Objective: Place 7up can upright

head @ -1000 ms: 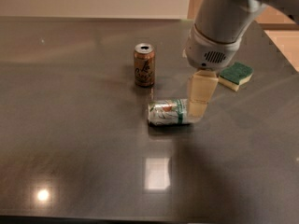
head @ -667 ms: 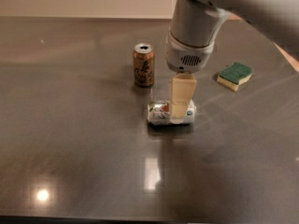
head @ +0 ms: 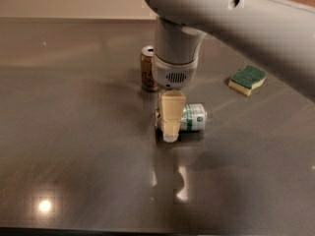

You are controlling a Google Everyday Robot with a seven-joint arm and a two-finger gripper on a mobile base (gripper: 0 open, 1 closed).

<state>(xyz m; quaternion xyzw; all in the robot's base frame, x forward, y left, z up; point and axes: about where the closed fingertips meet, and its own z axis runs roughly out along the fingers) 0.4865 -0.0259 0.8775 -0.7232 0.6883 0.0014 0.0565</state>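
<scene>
Subject item: the 7up can [head: 193, 118] lies on its side on the desk [head: 74, 132], about midway between the far and near edges and slightly right of centre. Its long axis runs parallel to the near edge, with the green-banded body showing on the right. The can's left end is covered by the gripper [head: 171, 132], which hangs straight down from the arm [head: 236, 23] with its beige tip above the desk surface, at the side of the can facing the near edge. Whether the gripper is clamped on the can or released cannot be told from this view.

The brown can [head: 147, 70] stands upright just beyond, toward the far edge, partly hidden by the wrist housing. A green and yellow sponge [head: 247, 79] lies well apart, toward the right edge. Light reflections [head: 45, 205] show on the desk near the near edge.
</scene>
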